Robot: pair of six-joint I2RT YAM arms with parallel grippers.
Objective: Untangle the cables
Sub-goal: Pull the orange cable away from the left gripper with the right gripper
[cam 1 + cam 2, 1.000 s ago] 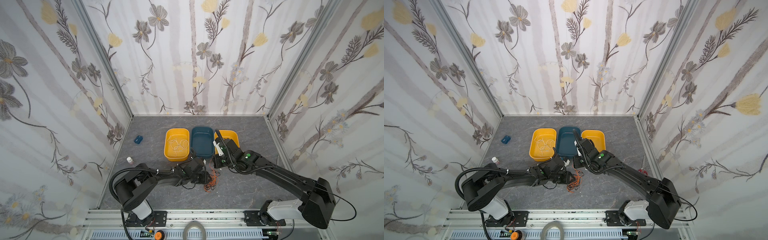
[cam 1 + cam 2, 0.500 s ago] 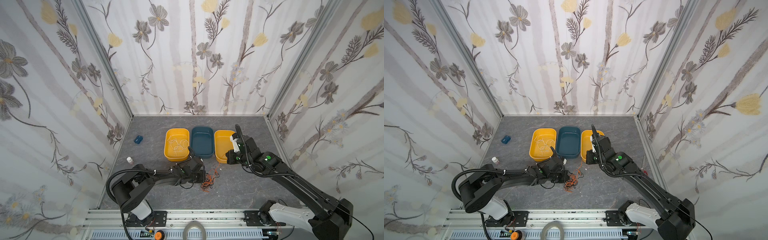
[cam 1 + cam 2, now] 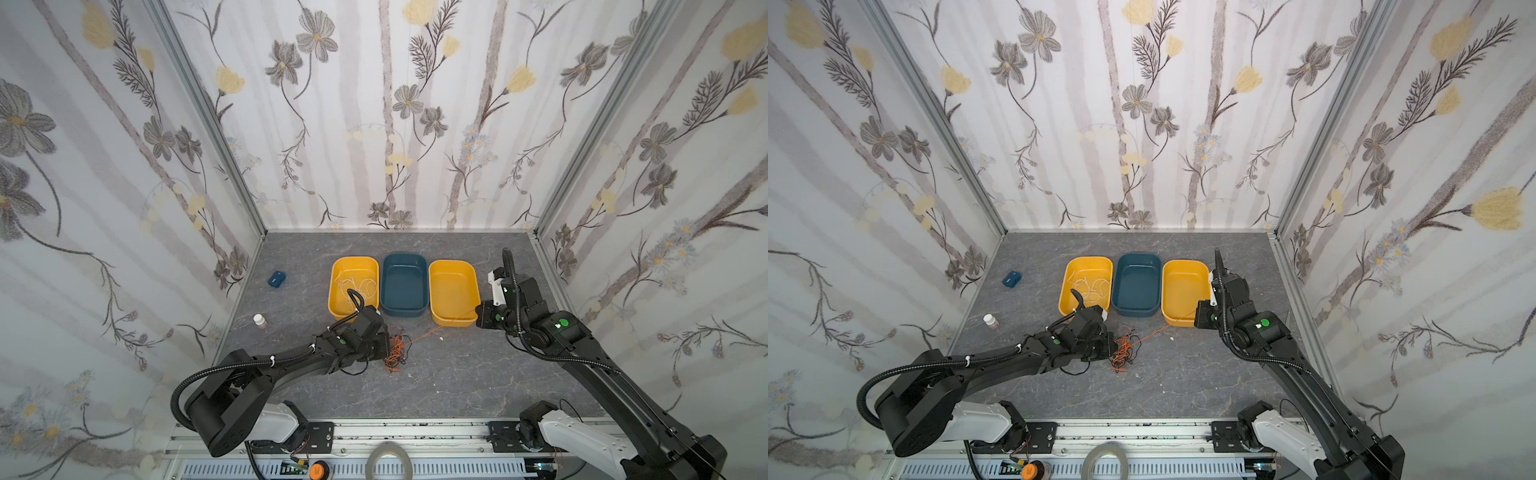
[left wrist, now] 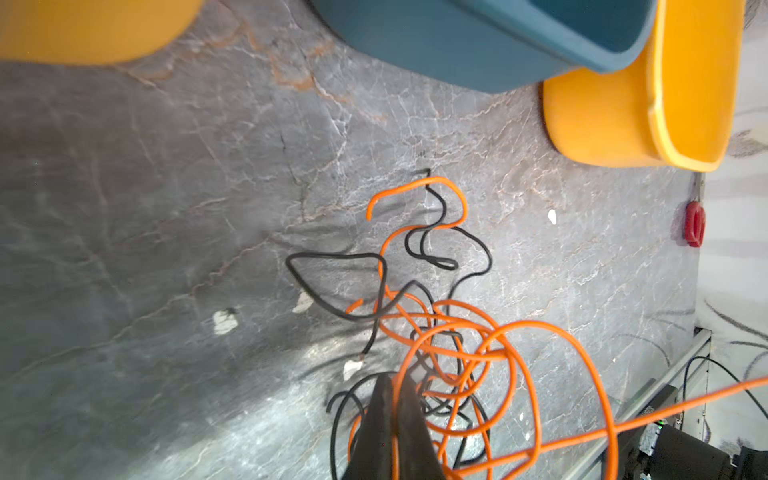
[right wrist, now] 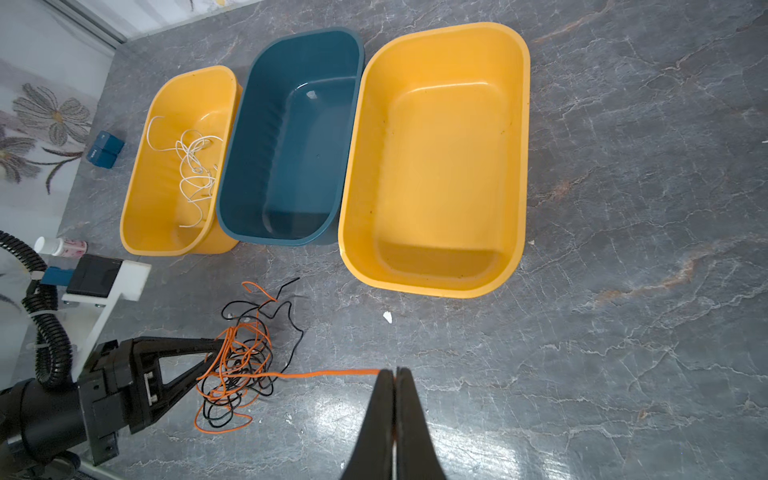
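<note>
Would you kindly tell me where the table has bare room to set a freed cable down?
Free: the tabletop between the tangle and the front rail, and the strip behind the trays. Crowded: around the left gripper in the tangle, and where the taut orange cable runs to the right gripper.

In both top views the illumination is bright, even and diffuse. The pale walls (image 3: 374,124) sit close to overexposure, and the worktop (image 3: 457,374) carries only soft, faint shadows directly beneath the arms (image 3: 291,365). Wide-angle distortion splays the corner posts (image 3: 210,120) outward toward the frame edges. The left wrist view is soft overall. A glare patch lies on the worktop just ahead of the left fingers (image 4: 374,436), which read as a dark, defocused silhouette, and the cables (image 4: 419,320) cast blurred shadows. The right wrist view is sharper. Glare patches flank the right fingers (image 5: 411,436), and the glossy blue bin (image 5: 291,124) shows a small specular highlight.
</note>
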